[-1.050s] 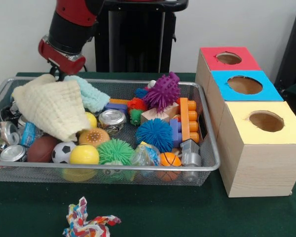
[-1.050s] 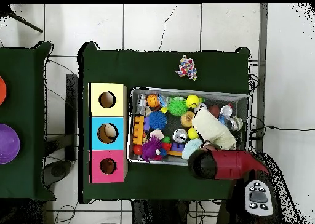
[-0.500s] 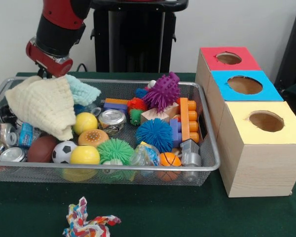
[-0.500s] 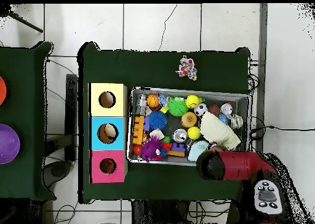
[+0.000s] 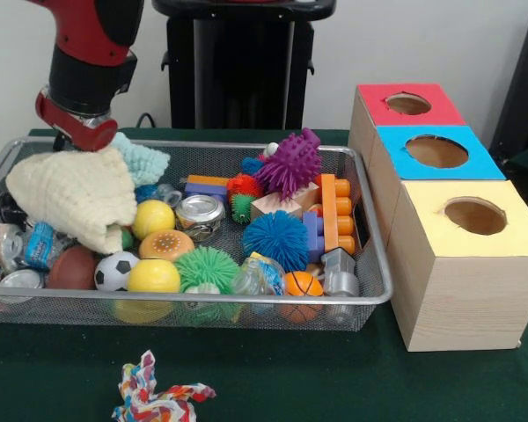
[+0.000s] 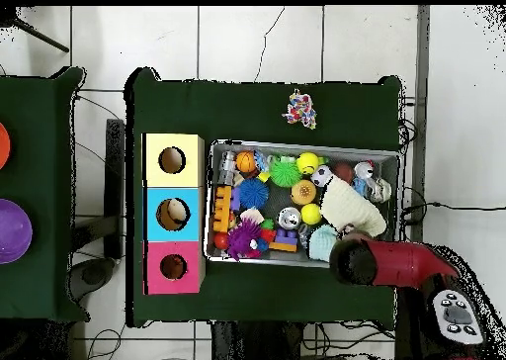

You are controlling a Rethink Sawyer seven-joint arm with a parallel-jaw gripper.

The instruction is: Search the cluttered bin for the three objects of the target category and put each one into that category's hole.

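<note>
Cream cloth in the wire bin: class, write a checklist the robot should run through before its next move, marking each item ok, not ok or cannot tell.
1. Hand has a grip on the cream waffle-weave cloth: cannot tell; it meets the cloth's top corner, and the contact is hidden.
2. Cloth off the objects: not ok; it drapes over the left end of the wire mesh bin.
3. Holes unblocked in the red-topped box, blue-topped box and yellow-topped box: ok.
4. All clutter inside the bin: not ok; a multicoloured rope toy lies on the table in front.
</note>
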